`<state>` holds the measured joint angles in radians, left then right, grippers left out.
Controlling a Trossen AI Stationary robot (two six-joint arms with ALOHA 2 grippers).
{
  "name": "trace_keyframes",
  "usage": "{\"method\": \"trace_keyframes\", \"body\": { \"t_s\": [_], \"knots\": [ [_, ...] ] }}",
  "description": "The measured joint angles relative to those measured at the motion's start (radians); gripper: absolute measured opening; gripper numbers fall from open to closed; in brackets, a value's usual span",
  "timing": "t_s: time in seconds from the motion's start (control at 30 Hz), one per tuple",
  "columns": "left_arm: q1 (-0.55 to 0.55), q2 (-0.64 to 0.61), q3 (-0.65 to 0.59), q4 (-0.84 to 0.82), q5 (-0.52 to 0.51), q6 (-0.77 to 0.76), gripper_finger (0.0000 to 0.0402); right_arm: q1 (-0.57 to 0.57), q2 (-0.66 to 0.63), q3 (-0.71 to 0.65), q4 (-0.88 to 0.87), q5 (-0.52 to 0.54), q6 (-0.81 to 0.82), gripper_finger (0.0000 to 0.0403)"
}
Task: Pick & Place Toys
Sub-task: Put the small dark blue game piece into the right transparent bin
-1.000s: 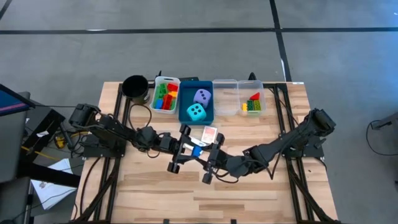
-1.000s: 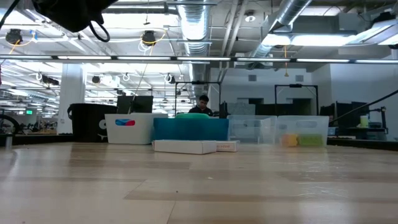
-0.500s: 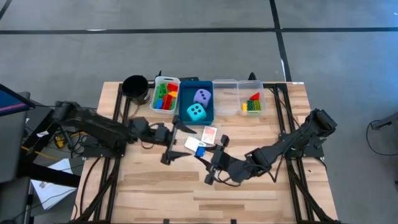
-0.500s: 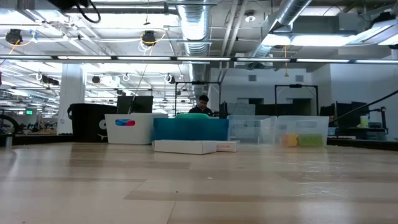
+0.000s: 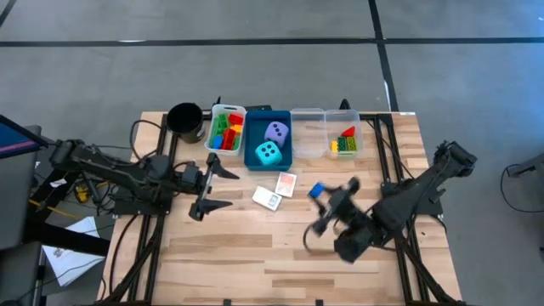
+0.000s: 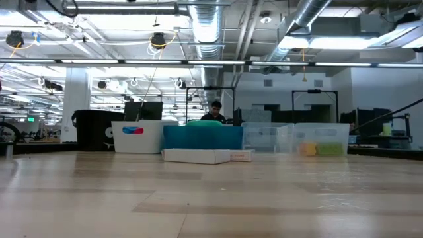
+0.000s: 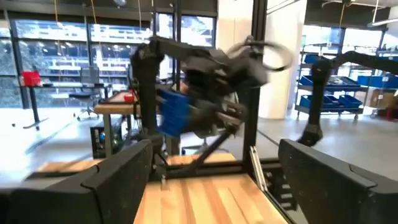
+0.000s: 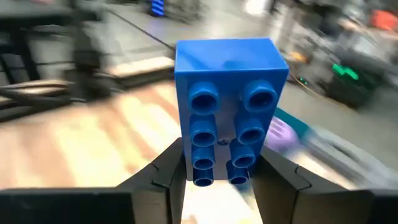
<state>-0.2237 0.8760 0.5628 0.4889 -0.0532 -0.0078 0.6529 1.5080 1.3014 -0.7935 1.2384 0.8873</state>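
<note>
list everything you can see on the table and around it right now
black cup: one, back left of the table
white tray: one, beside the cup, holding red, green, yellow and blue bricks
blue tray: one, middle of the row
lavender die: one, in the blue tray
cyan die: one, in the blue tray
clear trays: two, right end of the row; the right one holds bricks
card packs: two, flat on the table in front of the blue tray
blue brick: one, held off the table
person: one, far behind the table
left gripper: open, left of the packs
right gripper: shut on the blue brick
</note>
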Motion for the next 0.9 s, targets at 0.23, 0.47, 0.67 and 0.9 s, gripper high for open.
{"method": "trace_keyframes", "body": {
  "t_s": [0.23, 0.47, 0.67, 0.9],
  "knots": [
    [0.0, -0.026, -0.145, 0.097, -0.044, -0.034, 0.0342, -0.117, -0.071, -0.011, -0.712, -0.002, 0.65, 0.0138],
    [0.001, -0.026, -0.2, 0.186, -0.09, -0.032, 0.0337, -0.339, -0.152, -0.091, -0.705, 0.002, 0.561, 0.0138],
    [0.001, -0.026, -0.2, 0.199, -0.098, -0.032, 0.0336, -0.546, -0.173, -0.185, -0.674, -0.034, 0.459, 0.0138],
    [0.001, -0.026, -0.2, 0.2, -0.1, -0.034, 0.0333, -0.768, -0.174, -0.336, -0.319, -0.138, 0.118, 0.0139]
  ]
}}
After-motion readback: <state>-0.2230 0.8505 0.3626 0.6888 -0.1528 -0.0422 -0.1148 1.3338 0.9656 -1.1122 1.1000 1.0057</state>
